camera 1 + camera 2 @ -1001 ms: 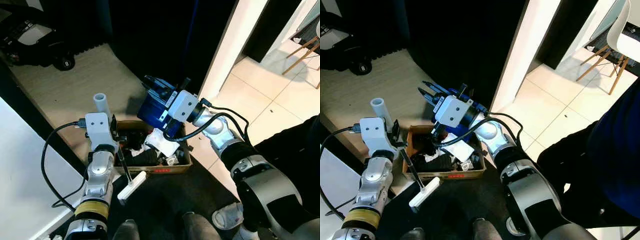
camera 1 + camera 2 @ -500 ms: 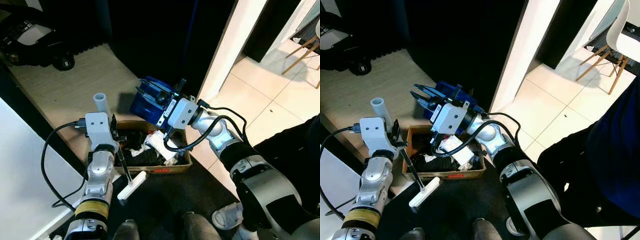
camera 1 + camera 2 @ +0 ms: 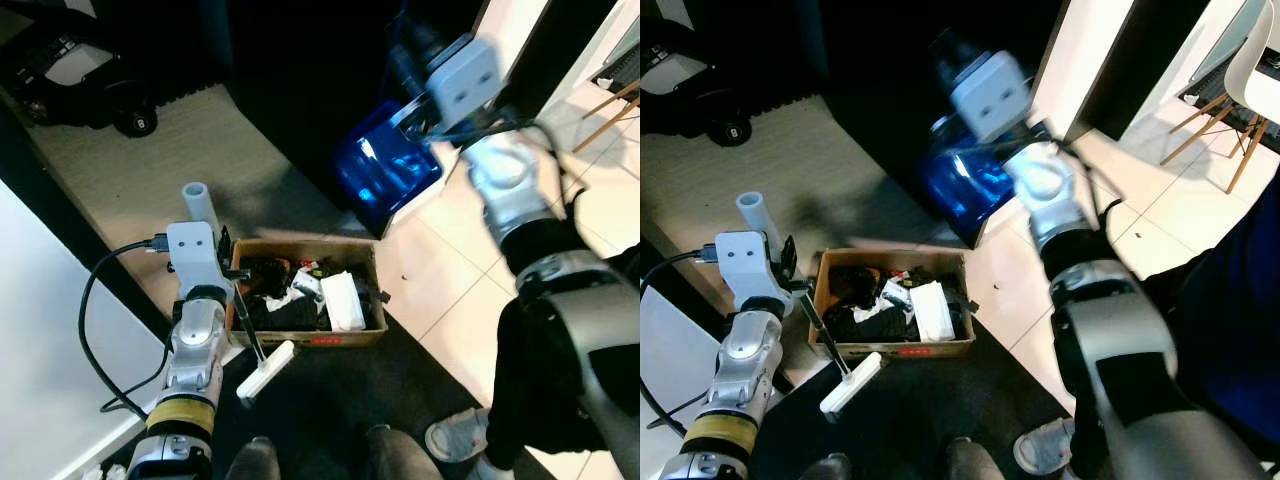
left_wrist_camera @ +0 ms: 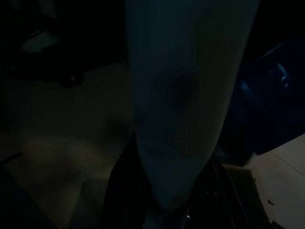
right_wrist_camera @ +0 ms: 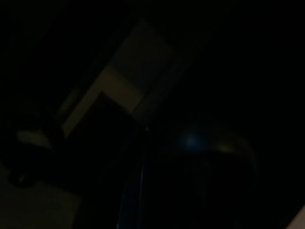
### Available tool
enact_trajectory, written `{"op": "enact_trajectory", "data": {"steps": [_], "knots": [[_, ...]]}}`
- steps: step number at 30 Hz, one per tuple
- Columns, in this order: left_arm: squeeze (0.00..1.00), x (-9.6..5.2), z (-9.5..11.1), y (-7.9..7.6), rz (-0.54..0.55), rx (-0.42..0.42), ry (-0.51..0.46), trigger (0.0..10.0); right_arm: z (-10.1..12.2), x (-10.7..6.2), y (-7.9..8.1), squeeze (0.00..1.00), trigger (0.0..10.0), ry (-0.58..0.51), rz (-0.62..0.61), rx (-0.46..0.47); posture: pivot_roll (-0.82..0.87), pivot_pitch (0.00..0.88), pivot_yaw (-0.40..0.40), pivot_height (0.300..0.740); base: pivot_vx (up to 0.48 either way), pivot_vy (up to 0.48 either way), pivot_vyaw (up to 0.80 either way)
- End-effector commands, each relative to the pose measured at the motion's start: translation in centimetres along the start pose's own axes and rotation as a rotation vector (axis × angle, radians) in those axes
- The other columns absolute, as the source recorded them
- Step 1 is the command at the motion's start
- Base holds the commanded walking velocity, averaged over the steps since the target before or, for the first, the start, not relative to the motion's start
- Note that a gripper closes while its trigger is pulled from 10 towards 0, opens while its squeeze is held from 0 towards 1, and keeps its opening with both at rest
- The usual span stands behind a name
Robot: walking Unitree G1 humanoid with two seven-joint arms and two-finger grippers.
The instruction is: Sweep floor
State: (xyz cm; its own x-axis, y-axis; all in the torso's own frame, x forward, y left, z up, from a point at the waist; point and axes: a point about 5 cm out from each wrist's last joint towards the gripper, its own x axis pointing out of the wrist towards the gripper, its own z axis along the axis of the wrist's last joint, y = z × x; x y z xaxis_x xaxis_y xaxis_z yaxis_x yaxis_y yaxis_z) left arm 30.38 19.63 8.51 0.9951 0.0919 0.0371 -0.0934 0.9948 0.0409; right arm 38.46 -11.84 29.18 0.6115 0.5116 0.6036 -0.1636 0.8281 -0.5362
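Observation:
My left gripper [image 3: 207,268] is shut on a white tube handle [image 3: 197,203] that sticks up beside the box; the left wrist view shows this pale handle [image 4: 183,109] close up. Below the gripper a thin black rod ends in a white bar [image 3: 265,370] on the dark mat. My right gripper [image 3: 412,48], blurred, is raised high by the white door post and is shut on a blue dustpan [image 3: 385,165] that hangs above the floor. A cardboard box [image 3: 310,340] holding dark rubbish and white paper [image 3: 343,300] sits on the floor between my arms.
A person stands close on the right, in dark blue clothes [image 3: 1240,330] and a white shoe [image 3: 455,437]. Black equipment [image 3: 75,75] sits at the far left on the wooden floor. Pale tiles and chair legs [image 3: 1215,125] lie beyond the white door post [image 3: 1070,60].
My right arm has swung up and to the right, carrying the blue dustpan away from above the box. White paper now lies in the box. The left arm has stayed put.

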Motion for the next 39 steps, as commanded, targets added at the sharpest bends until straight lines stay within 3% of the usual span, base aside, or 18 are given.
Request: {"op": "enact_trajectory", "data": {"steps": [1,6,8,12,14,24,30,35,39], "knots": [[0.0,0.2,0.1,0.3,-0.004,0.019,-0.002,10.0,0.7,0.2,-2.7,0.0,10.0,-0.014,-0.034,-0.07,0.0,0.063,-0.11,0.74,0.0,0.0,0.0],[0.0,0.3,0.2,0.2,-0.009,0.018,-0.003,10.0,0.6,0.2,-4.0,0.0,10.0,0.017,-0.069,-0.036,0.0,0.061,-0.106,0.74,0.0,0.0,0.0],[0.0,0.4,0.3,0.1,-0.014,0.019,-0.006,10.0,-0.3,0.4,-5.0,0.0,10.0,0.092,-0.131,0.187,0.01,0.062,-0.104,0.74,0.0,0.0,0.0],[0.0,0.5,0.4,0.2,-0.014,0.021,-0.008,10.0,-0.8,0.3,-4.9,0.0,10.0,0.127,-0.126,0.264,0.01,0.061,-0.104,0.74,0.0,0.0,0.0],[0.0,0.5,0.5,0.4,-0.012,0.029,-0.012,10.0,-1.4,0.2,-4.7,0.0,10.0,0.165,-0.122,0.365,0.01,0.064,-0.108,0.74,0.0,0.0,0.0],[0.0,0.6,0.7,0.9,-0.002,0.044,-0.018,10.0,-1.7,0.3,-4.7,0.0,10.0,0.155,-0.125,0.564,0.01,0.073,-0.103,0.74,0.0,0.0,0.0],[0.0,0.7,1.0,2.1,0.022,0.105,-0.019,10.0,-2.7,-0.5,-3.4,0.0,10.0,0.21,-0.015,0.686,0.01,0.076,-0.105,0.74,0.0,0.0,0.0],[0.0,0.7,1.4,2.9,0.045,0.14,-0.013,10.0,-3.9,-1.9,-2.4,0.0,10.0,0.241,-0.035,0.805,0.02,0.078,-0.11,0.74,0.0,0.0,0.0],[0.0,0.7,1.9,3.0,0.042,0.141,-0.028,10.0,-4.8,-3.3,-1.7,0.0,10.0,0.264,-0.085,0.829,0.02,0.073,-0.107,0.74,0.0,0.0,0.0]]}}
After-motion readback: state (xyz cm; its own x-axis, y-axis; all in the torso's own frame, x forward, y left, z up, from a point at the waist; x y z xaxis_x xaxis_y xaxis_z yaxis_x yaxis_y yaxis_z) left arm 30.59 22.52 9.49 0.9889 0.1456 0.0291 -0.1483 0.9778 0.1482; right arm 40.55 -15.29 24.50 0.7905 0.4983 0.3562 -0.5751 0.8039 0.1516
